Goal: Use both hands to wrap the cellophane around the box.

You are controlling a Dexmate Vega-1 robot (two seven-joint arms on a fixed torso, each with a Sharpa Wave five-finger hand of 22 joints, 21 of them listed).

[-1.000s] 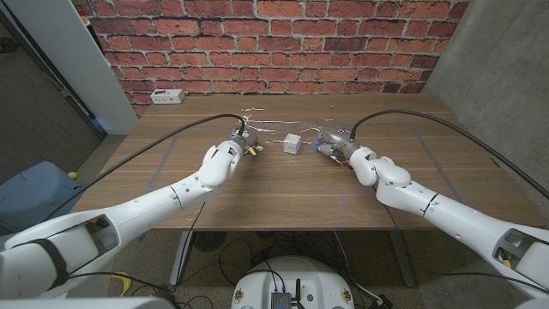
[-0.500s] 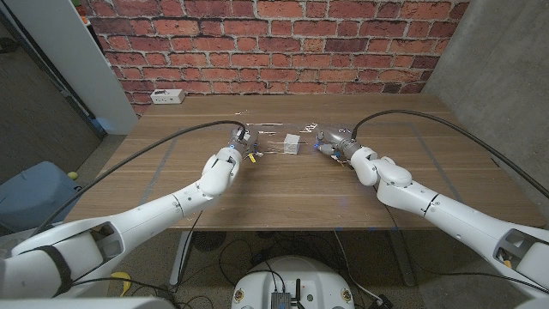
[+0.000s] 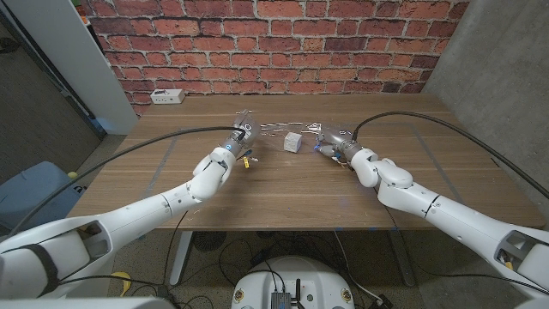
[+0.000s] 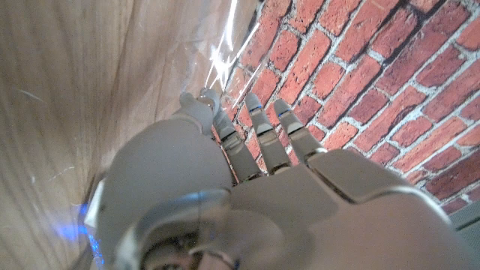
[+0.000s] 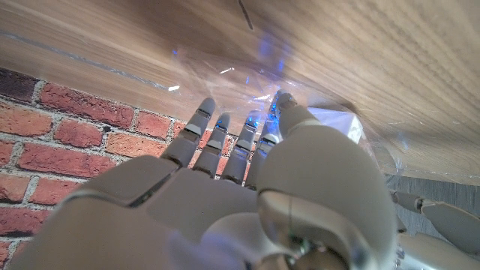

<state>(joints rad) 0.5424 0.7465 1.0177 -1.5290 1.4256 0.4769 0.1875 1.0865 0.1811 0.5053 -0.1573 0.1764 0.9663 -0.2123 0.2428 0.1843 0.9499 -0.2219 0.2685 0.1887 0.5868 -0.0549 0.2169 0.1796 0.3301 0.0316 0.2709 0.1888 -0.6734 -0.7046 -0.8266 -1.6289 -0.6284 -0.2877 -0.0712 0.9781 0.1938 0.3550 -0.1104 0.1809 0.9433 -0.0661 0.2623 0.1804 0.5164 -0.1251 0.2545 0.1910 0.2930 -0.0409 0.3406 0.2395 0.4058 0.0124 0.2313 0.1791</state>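
While the box (image 3: pixel 292 142) sits on the table (image 3: pixel 283 193), the left hand (image 3: pixel 239 137) and right hand (image 3: pixel 330 138) each pinch the clear wrap (image 3: pixel 273 131).

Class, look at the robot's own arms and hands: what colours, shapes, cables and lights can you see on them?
Both arms are glossy white, built of rounded segments. A black cable arcs to the left hand, another to the right hand. The hands are metallic grey with slim jointed fingers; a blue light glows at the left wrist and at the right hand's fingertips.
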